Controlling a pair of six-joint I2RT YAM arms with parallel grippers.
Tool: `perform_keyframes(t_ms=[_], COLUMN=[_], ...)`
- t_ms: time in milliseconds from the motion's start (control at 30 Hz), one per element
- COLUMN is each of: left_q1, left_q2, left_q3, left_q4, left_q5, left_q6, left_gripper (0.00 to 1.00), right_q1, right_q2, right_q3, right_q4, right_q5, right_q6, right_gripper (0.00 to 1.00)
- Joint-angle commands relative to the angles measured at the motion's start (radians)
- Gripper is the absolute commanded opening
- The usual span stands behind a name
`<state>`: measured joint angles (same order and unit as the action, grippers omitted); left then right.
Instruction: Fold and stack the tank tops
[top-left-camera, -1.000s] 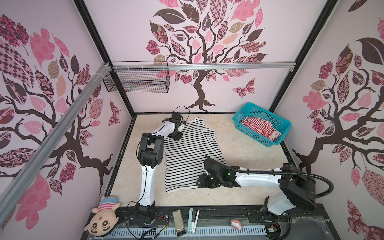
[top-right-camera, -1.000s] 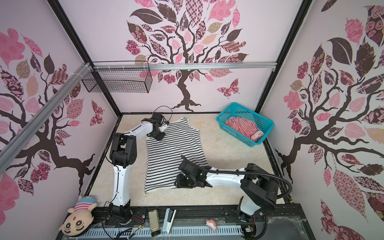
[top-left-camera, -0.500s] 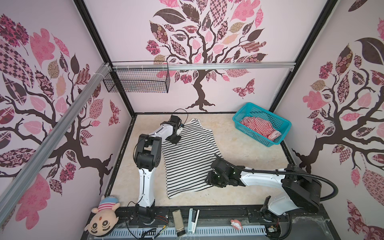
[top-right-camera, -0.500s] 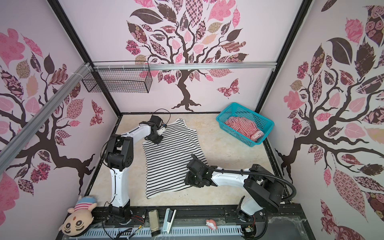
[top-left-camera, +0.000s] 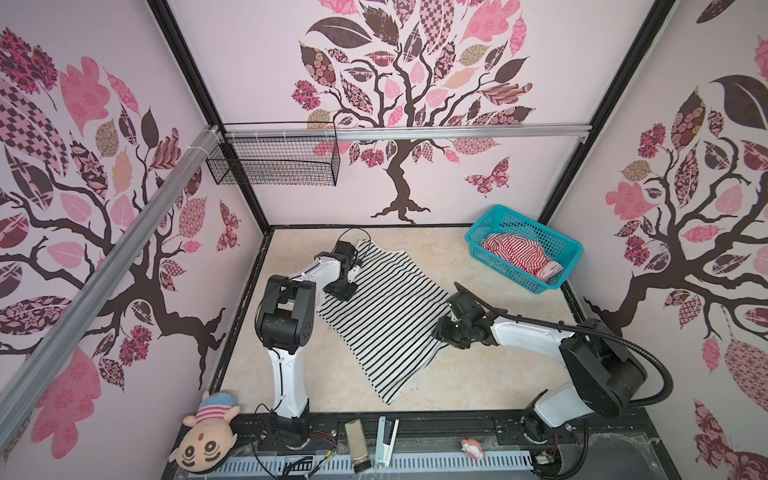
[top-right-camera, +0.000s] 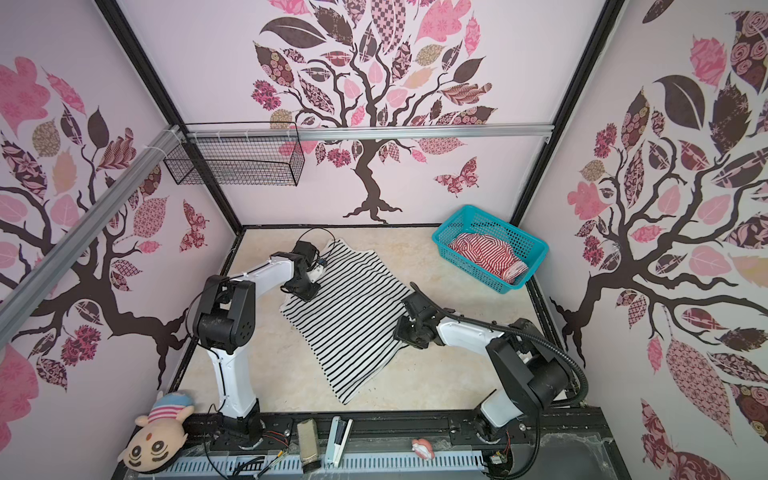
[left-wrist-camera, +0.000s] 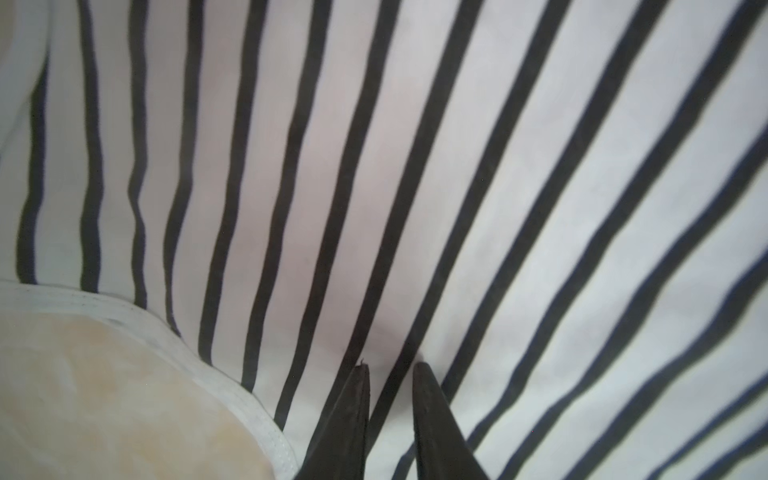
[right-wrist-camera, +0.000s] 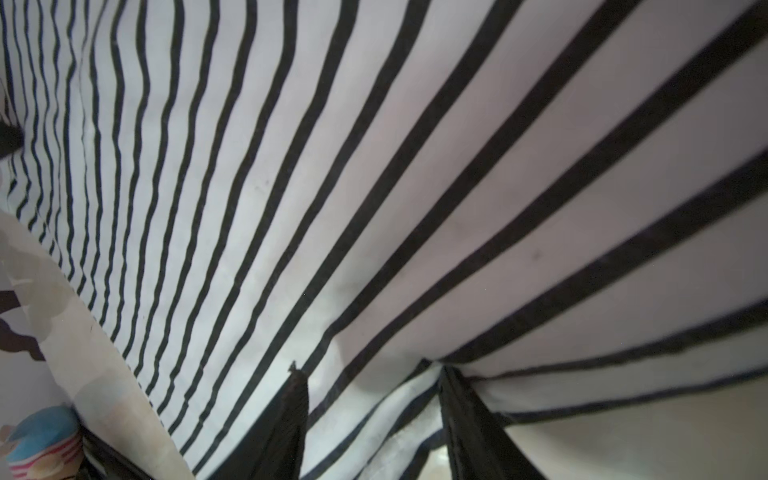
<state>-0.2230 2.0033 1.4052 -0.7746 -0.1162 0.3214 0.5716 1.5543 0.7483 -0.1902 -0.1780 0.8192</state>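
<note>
Cloth of two kinds shows in both top views. The black-and-white tank top (top-left-camera: 386, 316) (top-right-camera: 349, 320) lies spread flat and slantwise on the worktop (top-left-camera: 457, 374), well apart from the teal basket (top-left-camera: 511, 274). The red-and-white tank top (top-left-camera: 517, 253) sits crumpled inside that basket. The left end effector (top-left-camera: 343, 293) rests on the spread top's edge that faces away from the basket. The right end effector (top-left-camera: 441, 332) is at the edge turned toward the basket.

Left wrist view: the left end effector (left-wrist-camera: 390, 365) shows its fingers (left-wrist-camera: 345, 419) nearly together, tips down on striped cloth just beside the white armhole trim (left-wrist-camera: 216, 374). Whether they nip a fold or only press on it, I cannot tell.

Right wrist view: the right end effector (right-wrist-camera: 370, 370) has its fingers (right-wrist-camera: 286, 415) standing apart. The top's side edge lies loose between them, puckered against one finger.

Judging by how it drapes, this knit is light, limp and stretchy, so it will likely sag and slide rather than hold a crease. It is best taken at the stitched trim, the hem corners or the shoulder straps, pinching both layers. Both arms should lift evenly so the fold lands straight.
</note>
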Motion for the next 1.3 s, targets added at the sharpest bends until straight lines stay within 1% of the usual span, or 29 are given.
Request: perform_keyframes(t_ms=[0,100,200,300,367,433,500,567,733,767,900,967,1000,1067,1167,1267], left_q1=[0.004,-0.006,-0.021,-0.022,-0.021,-0.021,-0.02,-0.016,0.008,0.011,0.01,0.011,0.011,0.01,0.011,0.01], left_q2=[-0.083,-0.142,-0.223,-0.304,-0.333,-0.329,-0.274,-0.182,0.121,0.191,0.44,0.534,0.57,0.604,0.611,0.614], left_q3=[-0.079,-0.152,-0.226,-0.225,-0.185,-0.131,-0.039,0.081,0.477,0.576,0.927,1.061,1.105,1.128,1.087,1.054], left_q4=[-0.04,-0.065,-0.078,-0.091,-0.082,-0.037,-0.006,-0.007,-0.09,-0.11,-0.227,-0.268,-0.271,-0.247,-0.199,-0.188], left_q5=[0.059,0.093,0.109,0.107,0.093,0.084,0.075,0.073,0.121,0.133,0.118,0.127,0.123,0.109,0.086,0.078], left_q6=[-0.026,-0.031,-0.024,-0.028,-0.028,-0.037,-0.035,-0.041,-0.066,-0.063,-0.057,-0.059,-0.056,-0.048,-0.029,-0.019], left_gripper=[0.24,0.24,0.24,0.24,0.25,0.26,0.27,0.27,0.27,0.27,0.27,0.27,0.27,0.27,0.28,0.29], right_q1=[-0.064,-0.105,-0.117,-0.116,-0.105,-0.072,-0.011,0.05,0.132,0.146,0.205,0.225,0.238,0.266,0.3,0.309], right_q2=[0.108,0.201,0.254,0.191,0.138,0.098,0.081,0.082,0.104,0.102,0.098,0.098,0.1,0.108,0.116,0.123], right_q3=[0.063,0.179,0.331,0.392,0.389,0.375,0.36,0.348,0.291,0.279,0.239,0.207,0.191,0.177,0.155,0.112], right_q4=[-0.138,-0.178,-0.271,-0.304,-0.305,-0.298,-0.284,-0.262,-0.172,-0.155,-0.12,-0.082,-0.061,-0.039,-0.021,0.019], right_q5=[0.036,0.066,0.121,0.13,0.112,0.096,0.083,0.08,0.044,0.039,0.044,0.025,0.013,0.0,0.009,-0.005], right_q6=[-0.139,-0.199,-0.257,-0.275,-0.258,-0.233,-0.201,-0.166,-0.074,-0.057,-0.011,0.013,0.025,0.042,0.067,0.089], right_gripper=[0.55,0.55,0.56,0.58,0.59,0.59,0.59,0.59,0.59,0.59,0.59,0.59,0.59,0.59,0.59,0.59])
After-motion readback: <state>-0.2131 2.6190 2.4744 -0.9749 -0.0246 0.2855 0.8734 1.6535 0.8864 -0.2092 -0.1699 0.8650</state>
